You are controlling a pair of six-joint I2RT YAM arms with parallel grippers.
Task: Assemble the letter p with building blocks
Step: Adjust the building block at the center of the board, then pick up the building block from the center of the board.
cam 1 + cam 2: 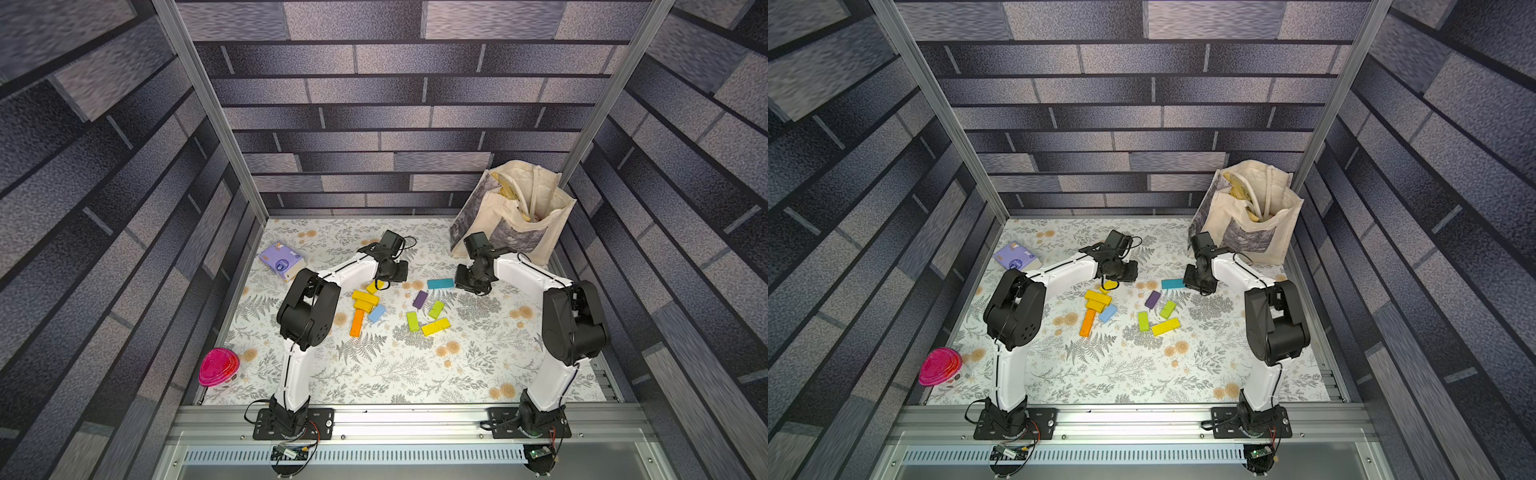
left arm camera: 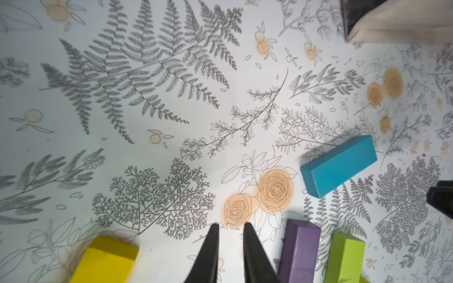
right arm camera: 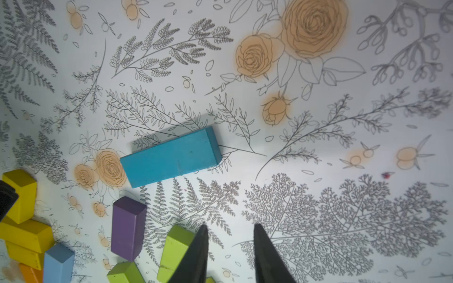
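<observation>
Right wrist: teal block (image 3: 171, 158) lies beyond the parted, empty right pincer (image 3: 230, 225).

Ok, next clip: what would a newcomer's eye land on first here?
The scatter of bright building blocks in yellow, orange, blue, purple and lime, lying loose mid-table on the floral cloth. Next come the hot-pink lidded container at the near left edge and the cream tote bag standing in the far right corner. The left pincer and the right pincer hover open and empty by the blocks.
</observation>
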